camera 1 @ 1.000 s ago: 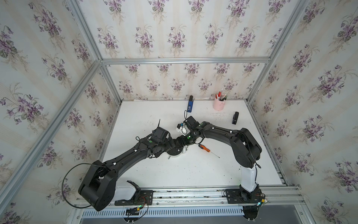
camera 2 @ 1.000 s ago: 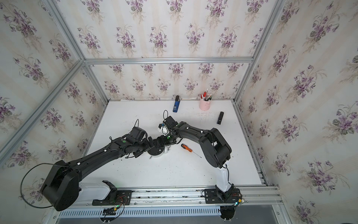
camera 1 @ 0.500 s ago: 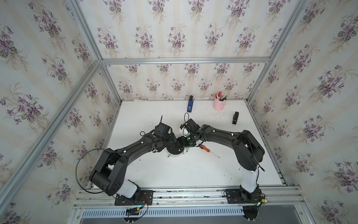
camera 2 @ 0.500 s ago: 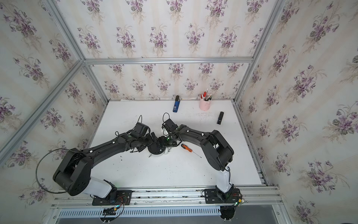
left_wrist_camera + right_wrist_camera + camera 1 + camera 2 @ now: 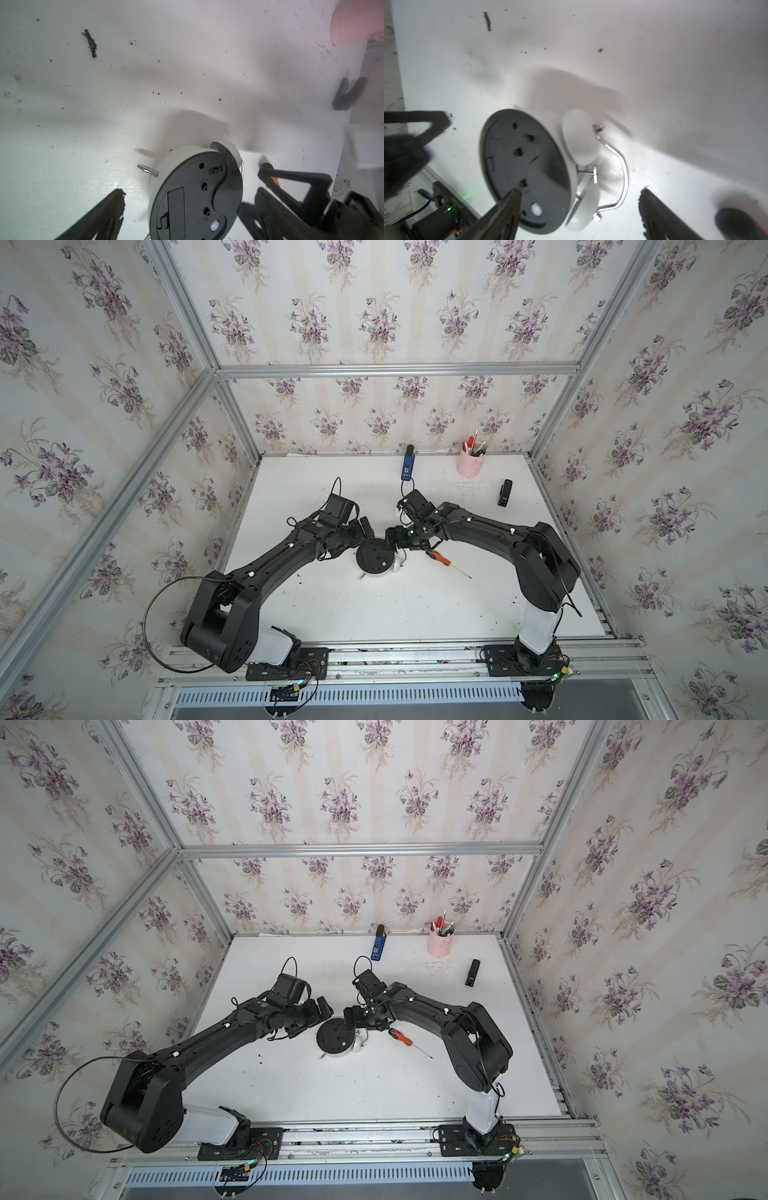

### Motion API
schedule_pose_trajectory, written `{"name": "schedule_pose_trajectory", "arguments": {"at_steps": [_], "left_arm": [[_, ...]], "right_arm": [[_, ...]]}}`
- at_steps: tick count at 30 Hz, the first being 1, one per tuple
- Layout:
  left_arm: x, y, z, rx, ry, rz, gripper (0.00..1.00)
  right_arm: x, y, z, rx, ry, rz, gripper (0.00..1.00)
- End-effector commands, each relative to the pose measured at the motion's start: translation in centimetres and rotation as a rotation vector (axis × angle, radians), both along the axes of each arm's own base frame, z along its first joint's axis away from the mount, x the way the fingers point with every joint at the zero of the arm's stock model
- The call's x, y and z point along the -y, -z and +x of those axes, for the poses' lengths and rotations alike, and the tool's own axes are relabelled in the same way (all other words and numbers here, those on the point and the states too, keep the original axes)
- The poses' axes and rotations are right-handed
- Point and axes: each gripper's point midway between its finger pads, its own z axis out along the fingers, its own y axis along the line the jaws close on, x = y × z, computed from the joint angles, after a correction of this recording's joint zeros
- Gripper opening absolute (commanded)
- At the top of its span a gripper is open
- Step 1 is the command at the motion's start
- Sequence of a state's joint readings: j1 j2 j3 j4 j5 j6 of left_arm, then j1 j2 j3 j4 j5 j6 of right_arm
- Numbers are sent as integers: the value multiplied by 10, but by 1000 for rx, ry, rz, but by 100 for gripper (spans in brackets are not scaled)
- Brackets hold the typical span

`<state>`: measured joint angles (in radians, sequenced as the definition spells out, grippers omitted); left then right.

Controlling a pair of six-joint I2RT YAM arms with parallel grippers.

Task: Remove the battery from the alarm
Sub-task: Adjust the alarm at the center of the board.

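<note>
An orange-and-black-handled screwdriver [image 5: 440, 558] lies just beside the round white twin-bell alarm [image 5: 375, 559], whose black back faces up. The left gripper [image 5: 316, 1017] and right gripper [image 5: 392, 537] flank the alarm, both spread wide and empty.

The round white twin-bell alarm clock [image 5: 375, 560] has a smooth plastic shell with a faint satin sheen, and its round black back panel [image 5: 226, 187] is matt plastic. Its bent handle [image 5: 625, 172] and pointed foot [image 5: 148, 170] are bright bare metal (the handle catches a hard glint). Under the clock, the white table top [image 5: 395, 614] looks matt and is dusted with dark crumbs. Just beside the clock, the orange-and-black-handled screwdriver [image 5: 441, 558] shows a thin grey metal shaft.
</note>
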<state>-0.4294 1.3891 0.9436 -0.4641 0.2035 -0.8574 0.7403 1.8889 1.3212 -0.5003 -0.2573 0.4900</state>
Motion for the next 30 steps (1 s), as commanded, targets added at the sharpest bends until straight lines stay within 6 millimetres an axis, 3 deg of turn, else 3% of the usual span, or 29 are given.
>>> {"name": "schedule_pose_trajectory", "arguments": {"at_steps": [1,8,20,30], "left_arm": [[-1,-9,-18,-28,83,20,100],[-10,-19,-38,-18,90,15,100],[-8,-22,-57,-73,136,8,100],[-10,-20,-62,-92,162,36,100]], "right_arm": [[0,6,7,14,-49,-22,91],[-20,2,12,1,-101,85,95],[-15,20,-8,-40,-154,97,95],[-11,24,-11,-30,-165,55,94]]}}
